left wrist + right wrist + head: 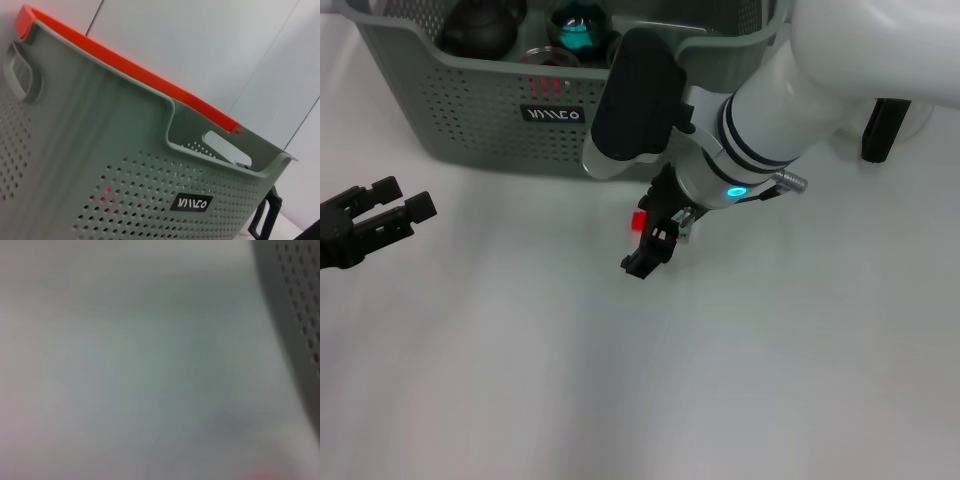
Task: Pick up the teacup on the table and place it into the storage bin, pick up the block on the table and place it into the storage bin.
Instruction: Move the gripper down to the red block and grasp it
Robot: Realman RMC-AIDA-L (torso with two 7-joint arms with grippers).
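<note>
One small red block [639,220] is seen in the head view on the white table [620,380], just in front of the storage bin [490,120] and outside it; it is mostly hidden by the right gripper [655,240], so neither its long axis nor the way it points can be made out. The right gripper is lowered from the upper right, tilted down and to the left, with its dark fingers right at the block; whether they are closed on the block or merely beside it cannot be told. One storage bin is counted, a grey-green perforated basket with a black label [554,114] lettered in white, its long side turned toward the robot. Inside it, at the rim, a dark rounded vessel [480,28] is seen, which may be the teacup, and beside it a round object with a teal glint [578,30]; what these are cannot be settled. In the left wrist view the bin's wall [100,165] is filled with holes, a handle cutout [215,145] is seen, and an orange edge [125,65] runs along the rim. The left gripper [395,212] is held above the table at the left edge, well apart from the bin and block, its jaws parted and holding nothing.
</note>
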